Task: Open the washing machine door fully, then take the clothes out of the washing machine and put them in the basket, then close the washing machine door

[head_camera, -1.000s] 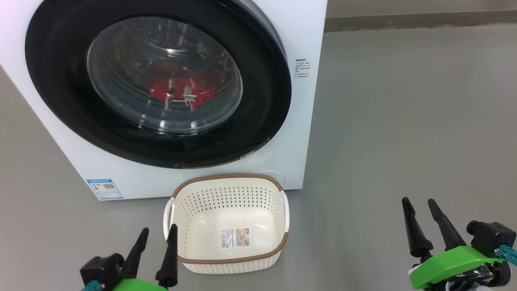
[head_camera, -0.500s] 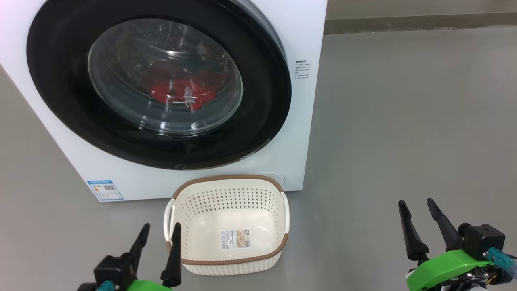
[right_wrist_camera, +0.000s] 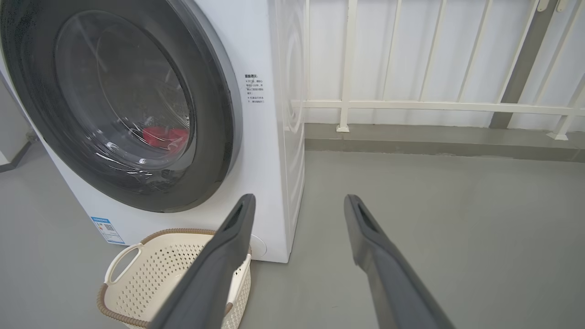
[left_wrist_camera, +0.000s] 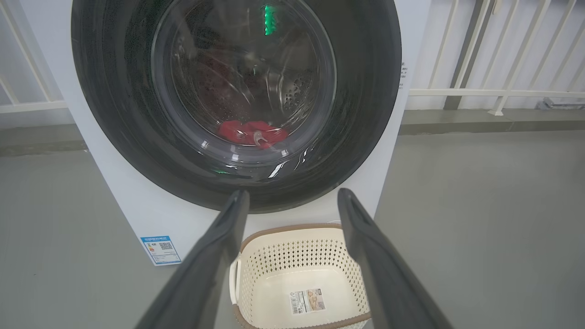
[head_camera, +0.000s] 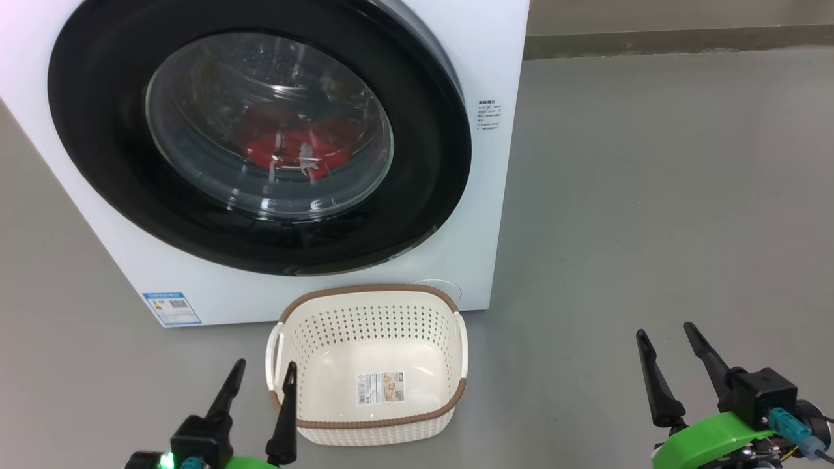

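1. The left gripper (head_camera: 266, 363) has its two dark fingers spread wide and holds nothing. It sits low, and its finger on the basket side is just beside the basket's near corner. I cannot tell whether they touch.
2. The right gripper (head_camera: 664, 329) is also wide apart and empty, over bare floor (head_camera: 651, 195).
3. The basket (head_camera: 368, 288) stands just ahead of the left gripper and well apart from the right one. It is empty except for a paper label (head_camera: 381, 387) on its bottom.
4. Its far rim sits at the foot of the washing machine (head_camera: 482, 215), directly below the washing machine door (head_camera: 104, 130).
5. The door rises beyond and above both grippers. It looks shut or nearly so, but I cannot tell whether it is latched.
6. Behind the door's glass, the clothes (head_camera: 296, 150) lie low in the drum, farther from the grippers than the basket or the door.
7. My judgement is that opening the door has not yet begun.
8. Risks from here:
   - If the left gripper lifts forward, it could catch the basket's rim or handle and push the basket aside.
   - The door is glossy and rounded, so the fingers could slide off its edge.
   - A fingertip aimed too near the middle would strike the bulging glass.
   - No handle or hinge is clearly visible. An arm on the wrong side could block the door's swing.
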Tool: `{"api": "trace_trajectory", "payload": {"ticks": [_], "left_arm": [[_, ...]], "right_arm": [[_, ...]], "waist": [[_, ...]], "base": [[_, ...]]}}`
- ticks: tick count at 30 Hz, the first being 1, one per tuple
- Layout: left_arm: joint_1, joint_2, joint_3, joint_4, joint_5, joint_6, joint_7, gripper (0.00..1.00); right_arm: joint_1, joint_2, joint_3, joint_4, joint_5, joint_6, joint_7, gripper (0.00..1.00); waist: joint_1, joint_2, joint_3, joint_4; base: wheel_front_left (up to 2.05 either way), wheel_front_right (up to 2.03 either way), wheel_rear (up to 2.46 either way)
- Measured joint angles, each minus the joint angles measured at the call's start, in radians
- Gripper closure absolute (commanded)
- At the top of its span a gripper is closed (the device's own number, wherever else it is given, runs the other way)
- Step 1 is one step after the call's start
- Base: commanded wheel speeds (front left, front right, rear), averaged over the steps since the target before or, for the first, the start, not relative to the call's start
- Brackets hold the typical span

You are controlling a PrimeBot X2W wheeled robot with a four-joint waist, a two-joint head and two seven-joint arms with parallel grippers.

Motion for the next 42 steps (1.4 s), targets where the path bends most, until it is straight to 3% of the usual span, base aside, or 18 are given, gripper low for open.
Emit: {"api": "trace_trajectory", "payload": {"ticks": [5,27,28,29,30,37,42], "left_arm": [[-0.001,-0.004,-0.002,0.011,0.023,0.007,-0.014,0.00],[-0.010,-0.012,-0.004,0.040,-0.006,0.007,-0.014,0.00],[-0.010,-0.012,-0.004,0.040,-0.007,0.007,-0.014,0.00],[-0.010,-0.012,-0.005,0.040,-0.007,0.007,-0.014,0.00],[-0.010,-0.012,-0.006,0.040,-0.007,0.007,-0.014,0.00],[-0.010,-0.012,-0.006,0.041,-0.014,0.008,-0.014,0.00],[-0.010,-0.012,-0.007,0.040,-0.014,0.009,-0.014,0.00]], "right_arm": [[0.000,0.003,0.000,0.000,-0.049,0.000,-0.012,0.00],[0.000,0.009,-0.004,0.006,-0.035,0.000,-0.012,0.00],[0.000,0.009,-0.004,0.006,-0.035,0.000,-0.012,0.25],[0.000,0.009,-0.003,0.007,-0.035,0.000,-0.012,0.58],[0.000,0.009,-0.003,0.007,-0.035,0.000,-0.012,1.00],[0.000,0.010,-0.001,0.012,-0.002,0.000,-0.012,1.00],[0.000,0.013,0.000,0.004,0.107,0.000,-0.012,1.00]], "waist": [[0.0000,0.0000,-0.002,0.001],[0.0000,0.0000,-0.003,0.003],[0.0000,0.0000,-0.002,0.003],[0.0000,0.0000,-0.002,0.004],[0.0000,0.0000,-0.001,0.004],[0.0000,0.0000,0.001,0.006],[0.0000,0.0000,0.003,0.008]], "base": [[0.00,0.00,0.00],[0.00,0.00,0.00],[0.00,0.00,0.00],[0.00,0.00,0.00],[0.00,0.00,0.00],[0.00,0.00,0.00],[0.00,0.00,0.00]]}}
